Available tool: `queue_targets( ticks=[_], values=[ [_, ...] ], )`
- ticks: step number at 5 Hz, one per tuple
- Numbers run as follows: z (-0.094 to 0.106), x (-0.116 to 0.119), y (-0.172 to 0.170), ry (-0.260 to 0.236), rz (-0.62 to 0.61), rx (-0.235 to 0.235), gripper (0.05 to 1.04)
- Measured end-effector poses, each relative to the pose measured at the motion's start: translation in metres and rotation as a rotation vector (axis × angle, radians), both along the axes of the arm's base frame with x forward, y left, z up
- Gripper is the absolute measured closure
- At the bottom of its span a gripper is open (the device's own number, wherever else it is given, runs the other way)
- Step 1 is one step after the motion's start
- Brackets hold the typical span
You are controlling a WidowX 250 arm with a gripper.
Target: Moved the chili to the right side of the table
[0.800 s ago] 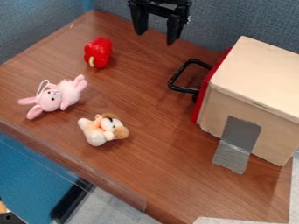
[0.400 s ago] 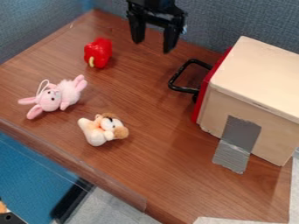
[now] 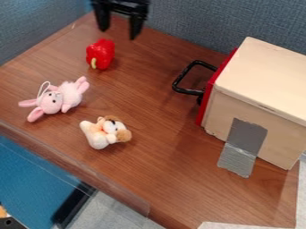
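Note:
The gripper [image 3: 118, 33] hangs at the top of the camera view, left of centre, its two fingers spread apart with nothing between them. Just below it and a little to the left, apart from it, the red pepper [image 3: 100, 54] lies on the brown wooden table [image 3: 152, 147]. The pepper's pale green stem points toward the table's front edge.
A pink plush bunny [image 3: 53, 100] and a small plush dog [image 3: 106, 132] lie in front of the pepper. A wooden box [image 3: 257, 89] with a red front and black handle [image 3: 177, 82] stands at the right. Blue-grey partitions border the back and left.
From its earlier place farther right, the gripper has moved left, coming close behind the pepper. The pepper, plush toys and box have kept their places.

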State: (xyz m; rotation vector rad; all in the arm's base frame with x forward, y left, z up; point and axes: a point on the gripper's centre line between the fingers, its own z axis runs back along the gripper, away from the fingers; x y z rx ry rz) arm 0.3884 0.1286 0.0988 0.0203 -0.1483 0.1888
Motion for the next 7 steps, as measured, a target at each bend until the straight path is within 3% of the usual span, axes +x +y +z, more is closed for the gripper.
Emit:
queue_targets(
  ticks=[2, 3, 4, 5, 6, 7],
  values=[
    [-0.017, -0.002, 0.031, 0.041, 0.103, 0.019, 0.083],
    [-0.041, -0.004, 0.035, 0.083, 0.153, 0.000, 0.083],
    [-0.053, 0.000, 0.039, 0.098, 0.191, -0.009, 0.083],
    [-0.069, 0.002, 0.038, 0.148, 0.191, -0.018, 0.127],
    [-0.071, 0.004, 0.035, 0.151, 0.188, -0.016, 0.225],
    [-0.069, 0.008, 0.029, 0.149, 0.176, -0.003, 0.226]
  ],
)
